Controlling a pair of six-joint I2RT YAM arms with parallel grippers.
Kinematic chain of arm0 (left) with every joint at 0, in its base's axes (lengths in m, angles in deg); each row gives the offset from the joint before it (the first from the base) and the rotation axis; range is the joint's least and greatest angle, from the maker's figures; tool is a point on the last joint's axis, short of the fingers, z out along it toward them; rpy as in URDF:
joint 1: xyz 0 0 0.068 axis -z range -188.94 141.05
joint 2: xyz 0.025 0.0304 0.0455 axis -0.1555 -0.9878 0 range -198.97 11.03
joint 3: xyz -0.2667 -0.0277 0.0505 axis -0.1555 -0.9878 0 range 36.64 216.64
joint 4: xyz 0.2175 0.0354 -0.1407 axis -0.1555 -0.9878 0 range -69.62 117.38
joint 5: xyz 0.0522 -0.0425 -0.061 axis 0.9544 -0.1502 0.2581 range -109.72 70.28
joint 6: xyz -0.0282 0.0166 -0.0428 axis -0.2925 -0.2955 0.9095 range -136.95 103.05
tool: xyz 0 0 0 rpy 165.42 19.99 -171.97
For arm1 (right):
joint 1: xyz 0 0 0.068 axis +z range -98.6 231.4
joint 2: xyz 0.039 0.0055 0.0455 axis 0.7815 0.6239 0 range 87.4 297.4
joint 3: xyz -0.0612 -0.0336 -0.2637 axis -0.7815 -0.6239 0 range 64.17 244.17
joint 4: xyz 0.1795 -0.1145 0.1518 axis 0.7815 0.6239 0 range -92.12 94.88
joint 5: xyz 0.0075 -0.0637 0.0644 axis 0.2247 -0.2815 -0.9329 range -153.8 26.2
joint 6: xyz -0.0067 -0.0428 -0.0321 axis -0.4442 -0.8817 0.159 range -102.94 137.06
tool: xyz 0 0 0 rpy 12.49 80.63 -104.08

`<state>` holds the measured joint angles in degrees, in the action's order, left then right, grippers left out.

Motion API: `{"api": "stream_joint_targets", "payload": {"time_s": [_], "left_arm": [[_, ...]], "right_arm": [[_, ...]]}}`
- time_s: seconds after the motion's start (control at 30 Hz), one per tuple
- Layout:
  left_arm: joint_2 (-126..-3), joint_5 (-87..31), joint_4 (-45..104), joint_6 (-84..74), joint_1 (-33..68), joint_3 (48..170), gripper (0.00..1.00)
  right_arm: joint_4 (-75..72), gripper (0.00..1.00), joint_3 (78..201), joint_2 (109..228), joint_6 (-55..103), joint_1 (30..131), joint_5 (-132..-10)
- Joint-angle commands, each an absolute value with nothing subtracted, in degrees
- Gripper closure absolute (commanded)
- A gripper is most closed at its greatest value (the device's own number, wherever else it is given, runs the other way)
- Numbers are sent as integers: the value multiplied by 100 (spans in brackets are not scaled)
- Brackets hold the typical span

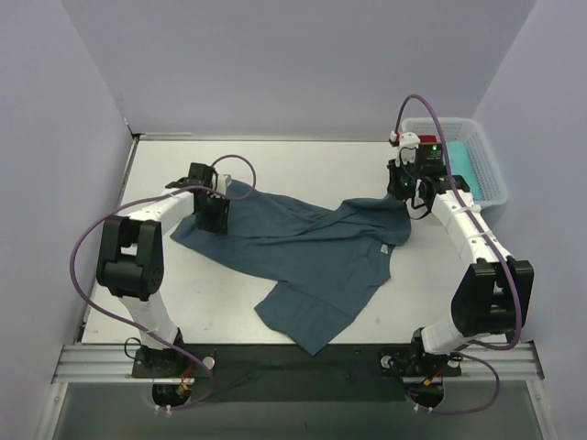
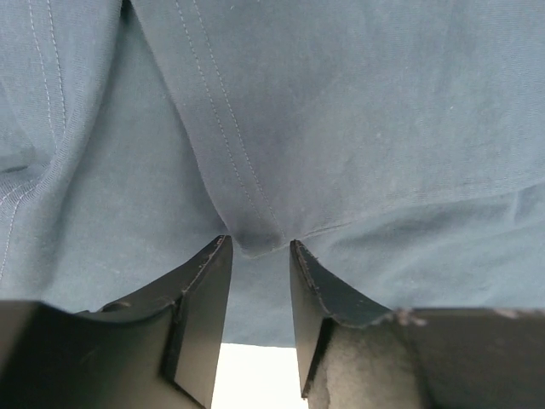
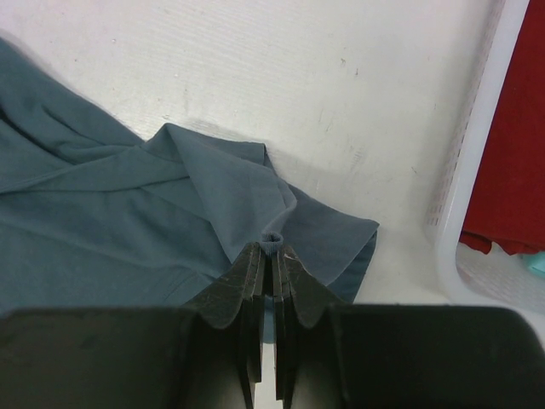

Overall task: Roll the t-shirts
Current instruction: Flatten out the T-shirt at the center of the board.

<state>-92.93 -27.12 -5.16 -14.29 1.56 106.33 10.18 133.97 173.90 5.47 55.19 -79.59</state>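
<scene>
A large slate-blue t-shirt [image 1: 312, 261] lies crumpled across the middle of the table, its small white neck label [image 1: 382, 249] facing up. My left gripper [image 1: 215, 215] stands at the shirt's far left edge. In the left wrist view its jaws [image 2: 260, 245] are part open, with a stitched fold of the shirt [image 2: 341, 128] between their tips. My right gripper [image 1: 404, 197] is at the shirt's far right corner. Its jaws [image 3: 271, 249] are shut on a small pinch of that shirt [image 3: 128, 213], which drapes away to the left.
A white mesh basket [image 1: 491, 179] stands at the back right with a red t-shirt [image 3: 515, 145] and a turquoise one [image 1: 459, 160] inside. Its rim [image 3: 464, 170] lies just right of my right gripper. Grey walls close in the table on three sides.
</scene>
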Motion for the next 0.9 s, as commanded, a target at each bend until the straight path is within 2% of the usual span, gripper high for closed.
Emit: {"api": "stream_joint_targets", "payload": {"time_s": [0.0,0.5,0.87], "left_arm": [[-9224,-2578,-488,-1352,151,10730,55],[-9435,-2727,-514,-1361,178,10757,55],[-9453,-2851,-506,-1396,239,10801,70]], "right_arm": [[1028,100,13430,17239,572,5561,-8041],[1010,100,13527,17371,555,5597,-8067],[966,100,13501,17406,546,5606,-8059]]}}
